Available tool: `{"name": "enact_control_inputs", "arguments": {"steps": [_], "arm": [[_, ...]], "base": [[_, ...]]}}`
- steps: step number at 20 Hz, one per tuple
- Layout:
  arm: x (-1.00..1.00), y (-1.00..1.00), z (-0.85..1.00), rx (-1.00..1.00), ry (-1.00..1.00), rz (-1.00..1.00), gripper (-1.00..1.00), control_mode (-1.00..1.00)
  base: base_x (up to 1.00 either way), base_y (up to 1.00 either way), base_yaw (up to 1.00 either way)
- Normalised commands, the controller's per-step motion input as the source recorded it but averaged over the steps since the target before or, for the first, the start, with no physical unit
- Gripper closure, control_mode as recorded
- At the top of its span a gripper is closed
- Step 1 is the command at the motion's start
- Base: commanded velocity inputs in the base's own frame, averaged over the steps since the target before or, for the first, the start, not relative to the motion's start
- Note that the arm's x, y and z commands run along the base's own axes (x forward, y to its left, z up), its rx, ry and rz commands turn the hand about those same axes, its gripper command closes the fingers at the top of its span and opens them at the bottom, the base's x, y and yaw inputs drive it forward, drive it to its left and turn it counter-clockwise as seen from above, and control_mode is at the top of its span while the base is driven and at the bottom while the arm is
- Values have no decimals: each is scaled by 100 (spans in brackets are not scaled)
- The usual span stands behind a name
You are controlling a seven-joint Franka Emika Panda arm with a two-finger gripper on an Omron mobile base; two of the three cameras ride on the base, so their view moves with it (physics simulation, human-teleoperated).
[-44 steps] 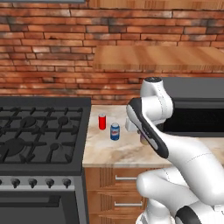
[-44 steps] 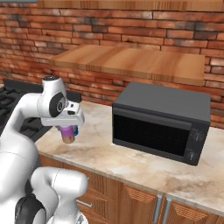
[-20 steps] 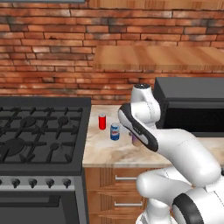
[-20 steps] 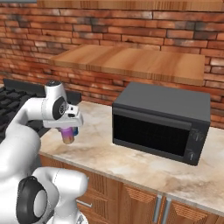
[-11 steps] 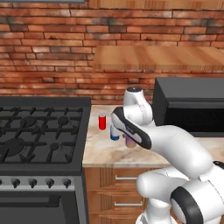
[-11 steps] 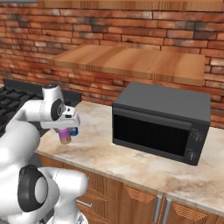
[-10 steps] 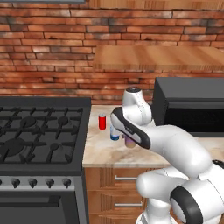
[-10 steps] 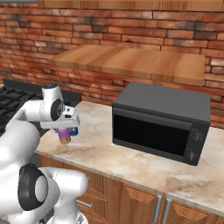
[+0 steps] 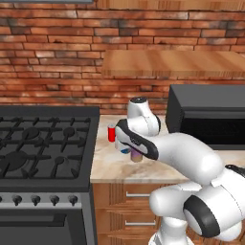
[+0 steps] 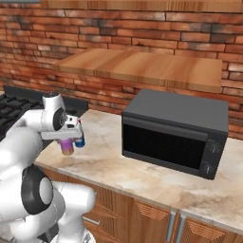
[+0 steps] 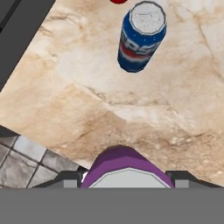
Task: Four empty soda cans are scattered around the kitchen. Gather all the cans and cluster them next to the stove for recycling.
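Note:
My gripper (image 9: 136, 153) (image 10: 67, 142) (image 11: 127, 176) is shut on a purple soda can (image 9: 138, 157) (image 10: 67, 149) (image 11: 126, 168), held upright just over the marble counter near its front edge. A blue soda can (image 11: 141, 37) (image 10: 80, 141) (image 9: 125, 150) stands on the counter right behind it, partly hidden by the arm in the left base view. Further back a red soda can (image 9: 111, 133) (image 11: 118, 1) stands close to the stove (image 9: 43, 143) (image 10: 8, 107), whose black grates lie to the left.
A dark grey microwave (image 9: 210, 117) (image 10: 173, 133) stands on the counter to the right, under a wooden shelf (image 10: 142, 66). A brick wall backs the counter. The counter's front edge and the tiled floor (image 11: 17, 162) show below the hand.
The arm has swung left toward the stove with the purple can in the gripper, bringing it next to the blue can. The blue and red cans have stayed put.

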Motion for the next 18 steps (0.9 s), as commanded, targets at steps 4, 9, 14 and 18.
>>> {"name": "enact_control_inputs", "arguments": {"steps": [4, 9, 14, 18], "arm": [[22, 19, -5, 0, 0, 1, 100, -100], [20, 23, -6, 0, 0, 1, 100, -100], [25, 23, -9, 0, 0, 1, 100, -100], [28, 20, -9, 0, 0, 1, 100, -100]], "base": [[0, 0, 0], [0, 0, 0], [0, 0, 0], [0, 0, 0]]}}
